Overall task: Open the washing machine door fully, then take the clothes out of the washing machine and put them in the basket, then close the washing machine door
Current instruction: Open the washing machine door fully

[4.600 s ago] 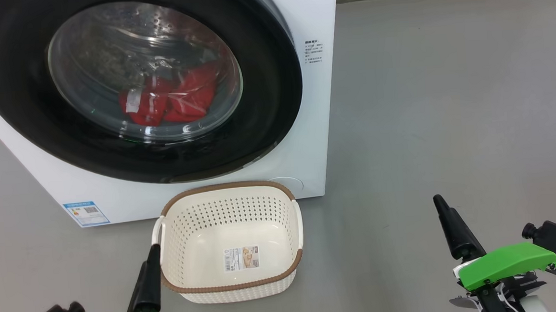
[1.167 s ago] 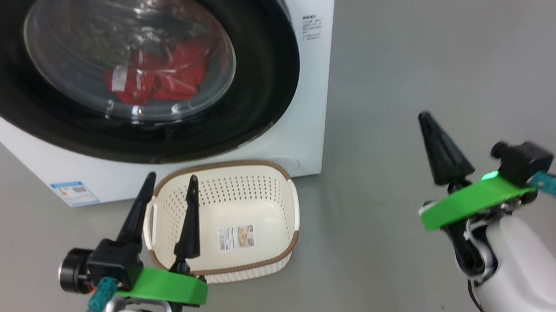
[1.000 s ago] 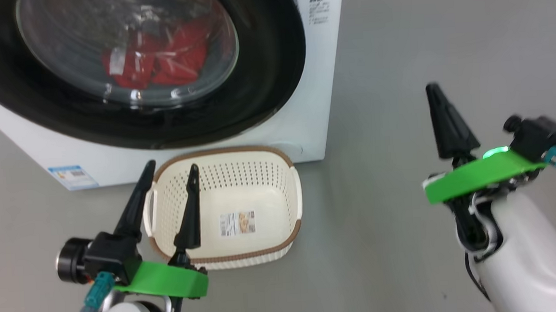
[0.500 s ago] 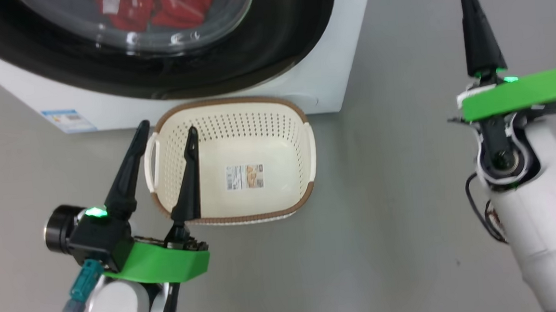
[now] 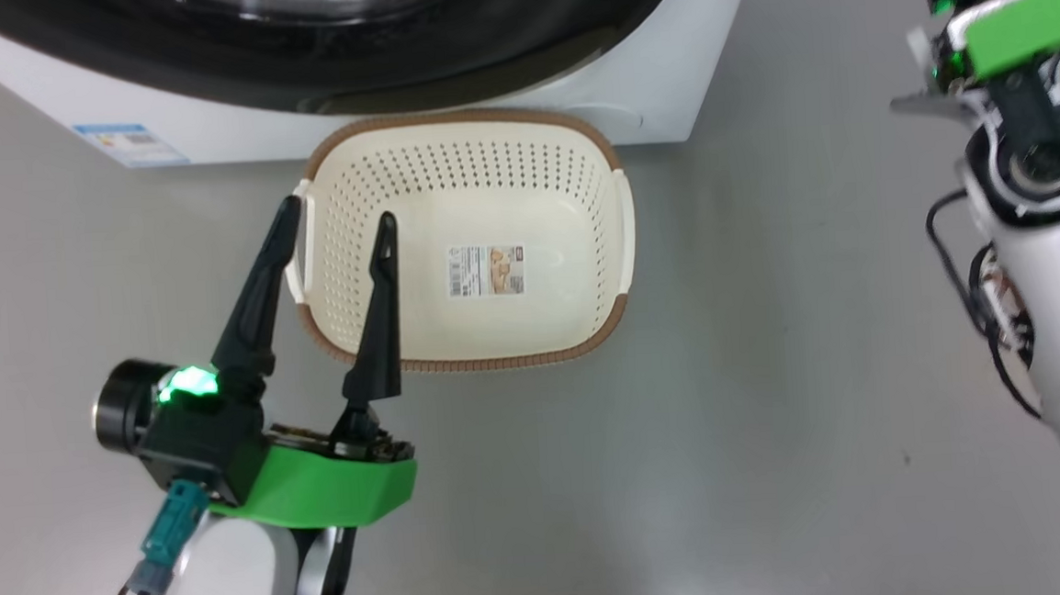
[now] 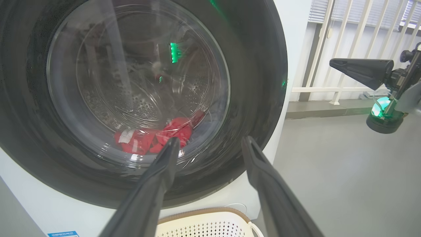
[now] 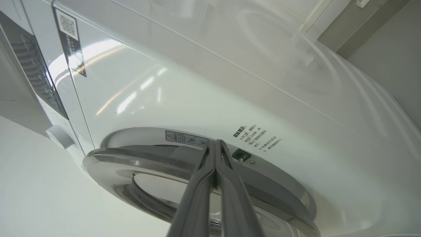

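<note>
Right tool (image 7: 215,143), fingers together, points at the washing machine door (image 7: 111,160).

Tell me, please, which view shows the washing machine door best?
Left wrist view: nearly the whole washing machine door, black rim and glass, faces it. Head view: its lower rim. Right wrist view: its edge, side-on.

The washing machine (image 7: 197,98) carries lines of dark Chinese print (image 7: 258,136) on its white front, a red-triangle warning sticker (image 7: 185,138), a black QR-code strip (image 7: 69,42) and a blue label sticker (image 5: 129,143), and the basket (image 5: 459,120) holds a paper label (image 5: 489,271), all too small to read.
</note>
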